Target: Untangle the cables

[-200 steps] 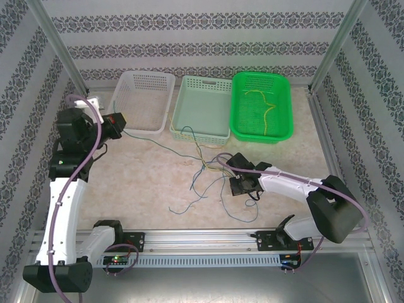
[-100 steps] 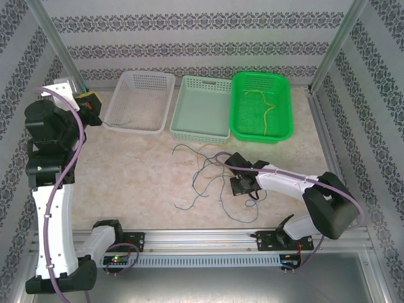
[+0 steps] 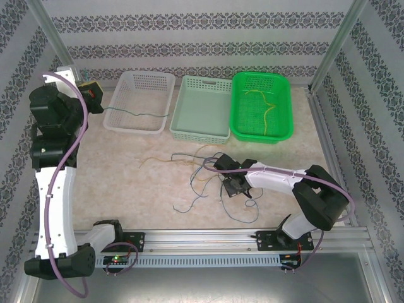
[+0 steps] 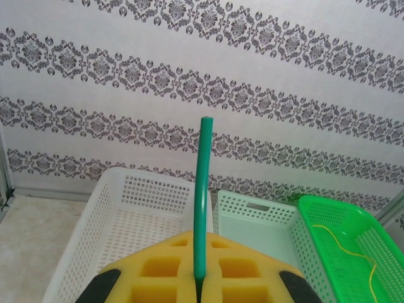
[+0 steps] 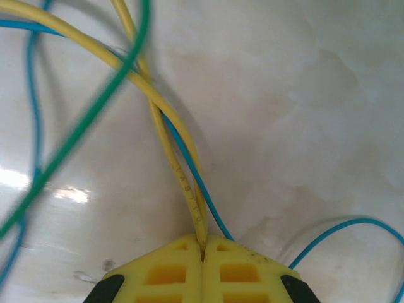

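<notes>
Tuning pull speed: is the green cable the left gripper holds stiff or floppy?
Probably stiff over short spans: the green cable juts straight from the shut left gripper. Likely floppy over length: it runs wavy across the white basket.

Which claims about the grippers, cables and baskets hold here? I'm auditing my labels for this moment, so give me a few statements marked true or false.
1. The left gripper is shut on a green cable. True.
2. The right gripper hangs open above the table. False: it is shut on a yellow cable.
3. A second yellow cable lies in the green basket. True.
4. The green basket stands between the other two. False: seen from the top, it is rightmost, the pale green basket is in the middle, and the white basket is on the left.
</notes>
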`<action>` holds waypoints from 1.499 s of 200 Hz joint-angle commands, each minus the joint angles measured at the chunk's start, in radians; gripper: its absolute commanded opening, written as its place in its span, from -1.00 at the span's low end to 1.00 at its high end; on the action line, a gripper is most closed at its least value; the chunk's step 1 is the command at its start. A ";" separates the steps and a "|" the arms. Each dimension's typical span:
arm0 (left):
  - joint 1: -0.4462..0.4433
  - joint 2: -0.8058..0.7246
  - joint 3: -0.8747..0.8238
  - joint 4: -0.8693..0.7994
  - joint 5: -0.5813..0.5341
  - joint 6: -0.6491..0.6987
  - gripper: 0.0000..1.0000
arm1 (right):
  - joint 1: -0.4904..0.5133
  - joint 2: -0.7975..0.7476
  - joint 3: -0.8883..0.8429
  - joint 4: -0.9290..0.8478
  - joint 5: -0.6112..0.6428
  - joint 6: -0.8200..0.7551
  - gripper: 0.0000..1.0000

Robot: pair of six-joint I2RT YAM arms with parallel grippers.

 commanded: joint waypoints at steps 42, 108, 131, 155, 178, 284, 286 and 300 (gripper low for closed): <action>0.014 0.119 -0.086 0.332 -0.007 -0.061 -1.00 | 0.014 0.019 0.016 0.051 -0.049 -0.021 -1.00; 0.019 0.318 -0.127 0.584 -0.079 -0.133 -1.00 | 0.017 0.025 0.015 0.062 -0.065 -0.003 -1.00; 0.019 0.410 -0.170 0.706 -0.094 -0.187 -1.00 | 0.023 0.036 0.033 0.050 -0.067 -0.010 -1.00; 0.019 0.491 -0.213 0.796 -0.091 -0.221 -1.00 | 0.025 0.033 0.038 0.042 -0.066 -0.006 -1.00; 0.019 0.540 -0.240 0.806 -0.061 -0.243 -1.00 | 0.026 0.023 0.024 0.045 -0.061 0.009 -1.00; -0.021 0.465 -0.398 0.666 -0.080 -0.208 0.99 | 0.055 0.042 0.045 0.015 -0.039 -0.003 -0.88; -0.023 0.456 -0.398 0.658 -0.087 -0.202 0.99 | 0.055 0.040 0.046 0.015 -0.037 -0.003 -0.87; -0.037 0.393 -0.397 0.606 -0.126 -0.177 0.99 | 0.058 0.015 0.046 0.019 -0.037 -0.009 -0.73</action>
